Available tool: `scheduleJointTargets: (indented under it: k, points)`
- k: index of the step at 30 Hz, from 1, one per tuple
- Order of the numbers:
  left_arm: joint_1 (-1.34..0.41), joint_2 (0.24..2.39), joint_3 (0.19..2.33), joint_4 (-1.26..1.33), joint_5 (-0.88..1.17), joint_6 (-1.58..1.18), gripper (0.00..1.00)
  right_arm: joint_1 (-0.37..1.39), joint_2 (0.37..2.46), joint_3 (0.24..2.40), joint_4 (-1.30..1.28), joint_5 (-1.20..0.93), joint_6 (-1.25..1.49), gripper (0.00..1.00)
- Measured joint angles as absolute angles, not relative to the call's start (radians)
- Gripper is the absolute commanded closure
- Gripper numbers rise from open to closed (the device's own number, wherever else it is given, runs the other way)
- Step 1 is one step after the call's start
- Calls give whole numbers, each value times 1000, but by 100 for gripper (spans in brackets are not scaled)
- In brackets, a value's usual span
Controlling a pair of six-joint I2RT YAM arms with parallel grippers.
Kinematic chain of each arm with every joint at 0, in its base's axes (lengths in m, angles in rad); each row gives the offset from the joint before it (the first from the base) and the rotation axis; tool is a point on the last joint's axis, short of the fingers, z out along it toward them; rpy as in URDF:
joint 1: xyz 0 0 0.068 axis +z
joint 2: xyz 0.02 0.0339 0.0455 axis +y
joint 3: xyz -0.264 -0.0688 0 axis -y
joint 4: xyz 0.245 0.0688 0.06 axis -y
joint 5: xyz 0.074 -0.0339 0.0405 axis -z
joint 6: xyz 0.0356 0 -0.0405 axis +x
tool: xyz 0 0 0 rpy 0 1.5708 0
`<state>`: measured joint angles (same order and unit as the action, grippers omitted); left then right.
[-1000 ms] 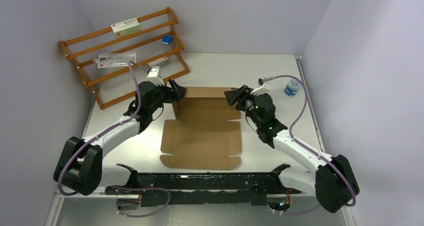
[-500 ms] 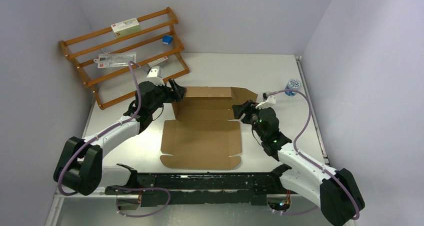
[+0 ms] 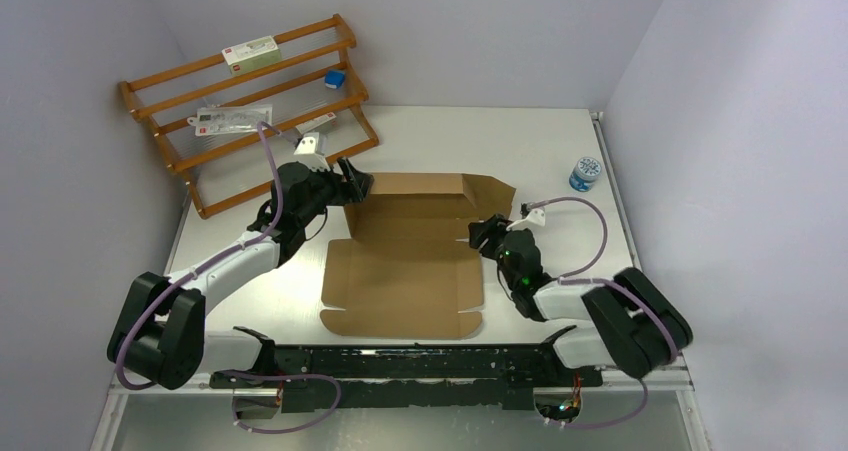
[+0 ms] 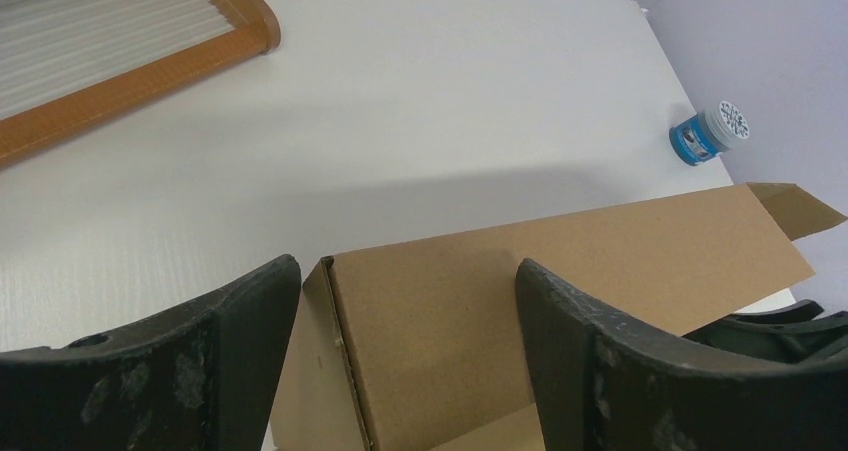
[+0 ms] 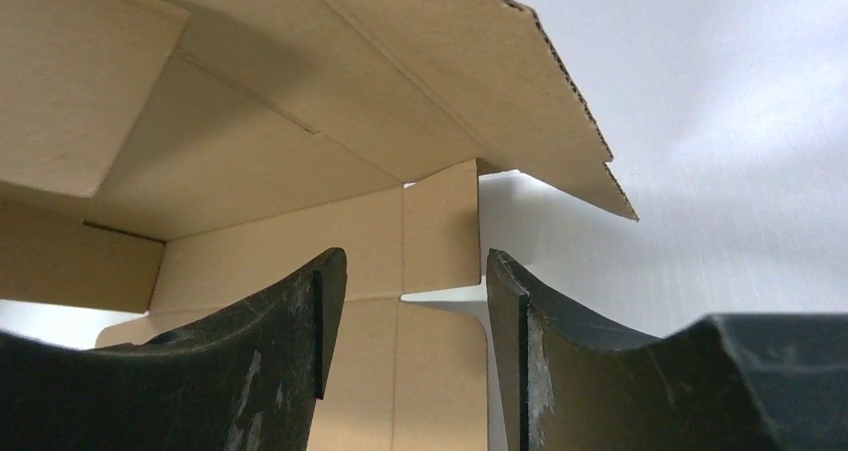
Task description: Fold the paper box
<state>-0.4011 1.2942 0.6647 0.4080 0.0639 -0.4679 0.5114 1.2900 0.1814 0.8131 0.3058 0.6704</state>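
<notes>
White table (image 3: 450, 141), left hand (image 4: 407, 271) agape around paper box (image 3: 405, 271) corner, right hand (image 5: 410, 266) agape

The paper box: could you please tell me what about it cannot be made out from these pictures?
- Top external: the left gripper covers the far left corner of the paper box; contact is unclear.
- Left wrist: the frame's bottom edge cuts off the wall's base.
- Right wrist: the right gripper hides the sheet beside the small flap.
- Top external: labels on the rack are too small to read.
</notes>
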Motion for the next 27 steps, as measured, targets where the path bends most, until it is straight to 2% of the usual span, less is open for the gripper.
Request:
scheduleJointTargets:
  k: [4, 12, 21, 27]
  points:
    - [-401, 1294, 665, 408, 64, -468, 17, 511, 1422, 178, 947, 304, 673, 47]
    - [-401, 1294, 665, 409, 65, -468, 17, 511, 1555, 190, 1079, 296, 673, 52]
    - [-401, 1294, 665, 409, 64, -468, 17, 512, 1596, 212, 1088, 299, 668, 54]
    - [-401, 1294, 665, 408, 64, -468, 17, 538, 1552, 231, 999, 360, 657, 52]
